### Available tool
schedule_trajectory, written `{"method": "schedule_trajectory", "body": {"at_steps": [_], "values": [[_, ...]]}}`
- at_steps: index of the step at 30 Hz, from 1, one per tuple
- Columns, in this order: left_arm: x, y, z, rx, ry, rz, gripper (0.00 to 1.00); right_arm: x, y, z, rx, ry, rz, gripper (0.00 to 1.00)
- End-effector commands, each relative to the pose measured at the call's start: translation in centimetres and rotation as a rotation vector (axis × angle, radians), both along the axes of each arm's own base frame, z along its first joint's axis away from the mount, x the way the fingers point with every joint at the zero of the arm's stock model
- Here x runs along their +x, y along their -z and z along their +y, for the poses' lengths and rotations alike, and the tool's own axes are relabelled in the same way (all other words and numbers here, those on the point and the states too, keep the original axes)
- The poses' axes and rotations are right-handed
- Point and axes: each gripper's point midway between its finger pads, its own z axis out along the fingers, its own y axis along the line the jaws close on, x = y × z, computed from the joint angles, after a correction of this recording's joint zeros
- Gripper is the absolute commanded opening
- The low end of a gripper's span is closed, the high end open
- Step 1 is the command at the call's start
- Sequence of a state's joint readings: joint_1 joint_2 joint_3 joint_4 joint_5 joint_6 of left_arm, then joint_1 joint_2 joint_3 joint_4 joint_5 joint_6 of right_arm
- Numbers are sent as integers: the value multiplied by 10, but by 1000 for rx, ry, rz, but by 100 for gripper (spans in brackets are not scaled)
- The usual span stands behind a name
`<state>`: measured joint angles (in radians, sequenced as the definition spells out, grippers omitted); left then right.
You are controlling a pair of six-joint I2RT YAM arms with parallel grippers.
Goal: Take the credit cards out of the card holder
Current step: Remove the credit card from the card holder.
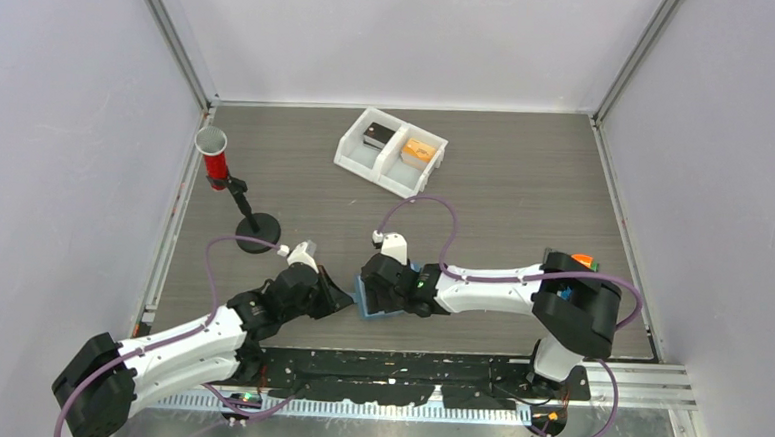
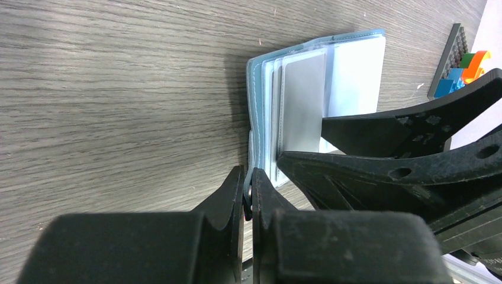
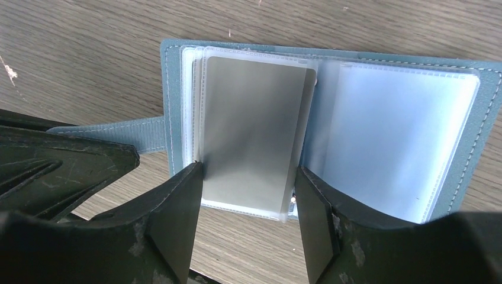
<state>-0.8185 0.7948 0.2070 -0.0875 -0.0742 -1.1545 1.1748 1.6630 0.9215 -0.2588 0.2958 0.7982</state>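
By left edge of table [image 1: 525, 186]: red cup on stand [image 1: 214, 154], well apart from the work.
Next, left gripper [image 2: 248, 183]: pressed together on strap [image 3: 118, 133] of card holder [image 3: 385, 136]; probably anchors it against sliding.
Midway along near edge, card holder: lies open and flat between both grippers.
In its left-hand sleeve, grey credit card [image 3: 254, 130].
Over that, right gripper [image 3: 247, 177]: spread, one finger beside each long edge of credit card, placed to pinch and draw it out; contact not discernible.
Toward far edge: white tray [image 1: 392, 151].
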Motion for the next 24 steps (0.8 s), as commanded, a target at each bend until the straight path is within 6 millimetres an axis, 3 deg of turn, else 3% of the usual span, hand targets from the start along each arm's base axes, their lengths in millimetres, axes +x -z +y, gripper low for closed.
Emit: {"method": "schedule_trajectory", "body": {"at_steps": [1, 10, 24], "values": [[6, -14, -6, -16, 9, -36, 0, 11, -7, -22, -71, 33, -67, 61], [4, -10, -6, -7, 19, -28, 0, 19, -18, -39, -125, 58, -127, 61], [2, -9, -13, -15, 55, -17, 0, 19, -21, -46, -155, 41, -145, 69]]}}
